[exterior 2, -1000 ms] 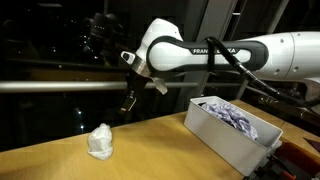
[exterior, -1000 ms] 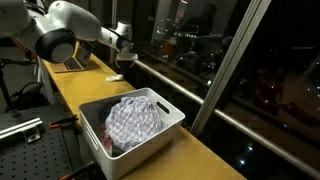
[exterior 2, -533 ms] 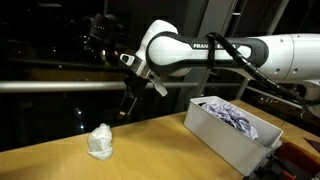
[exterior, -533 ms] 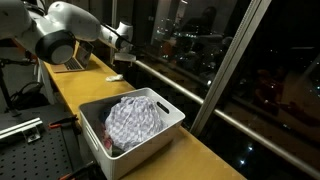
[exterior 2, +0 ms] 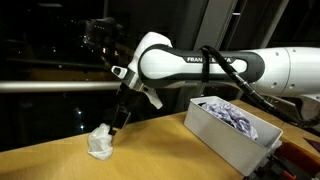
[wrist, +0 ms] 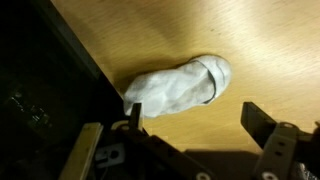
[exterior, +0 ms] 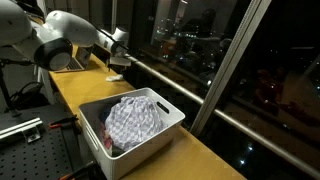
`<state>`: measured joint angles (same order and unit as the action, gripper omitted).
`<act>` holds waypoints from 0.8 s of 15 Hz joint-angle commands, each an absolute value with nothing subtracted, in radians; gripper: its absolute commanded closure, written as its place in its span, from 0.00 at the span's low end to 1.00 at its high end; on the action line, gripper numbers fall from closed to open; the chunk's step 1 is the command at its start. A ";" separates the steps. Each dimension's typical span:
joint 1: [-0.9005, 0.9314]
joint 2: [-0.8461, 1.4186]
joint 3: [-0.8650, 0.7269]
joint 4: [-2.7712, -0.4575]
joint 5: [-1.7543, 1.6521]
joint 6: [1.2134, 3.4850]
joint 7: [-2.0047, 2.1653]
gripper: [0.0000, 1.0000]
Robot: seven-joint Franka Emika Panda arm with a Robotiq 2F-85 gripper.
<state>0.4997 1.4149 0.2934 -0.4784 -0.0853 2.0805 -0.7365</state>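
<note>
Open gripper (exterior 2: 118, 125) poised just above a white sock (exterior 2: 100, 142) on the wooden table (exterior 2: 160, 150).

Wrist view: the two fingers (wrist: 262, 122) stand wide apart with nothing clamped between them. The sock (wrist: 180, 85) lies flat on the table (wrist: 270, 50) at about 12 o'clock from the gripper (wrist: 190, 112), cuff end toward 2 o'clock, near the table's dark edge. In an exterior view the sock sits at 7 o'clock of the fingertips, very close; contact cannot be told. A white plastic bin (exterior 2: 225, 138) holding a checked cloth (exterior 2: 232, 115) stands at 3 o'clock, well apart from the sock. In an exterior view the gripper (exterior: 116, 62) hangs over the sock (exterior: 116, 76) at the table's far end, with the bin (exterior: 170, 112) nearer the camera and a dark window (exterior: 250, 60) alongside.
</note>
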 commanded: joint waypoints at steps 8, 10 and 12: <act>0.588 1.491 0.260 -0.417 -0.061 2.127 -0.792 0.00; 0.587 1.495 0.258 -0.421 -0.060 2.140 -0.796 0.00; 0.586 1.499 0.256 -0.421 -0.060 2.144 -0.802 0.00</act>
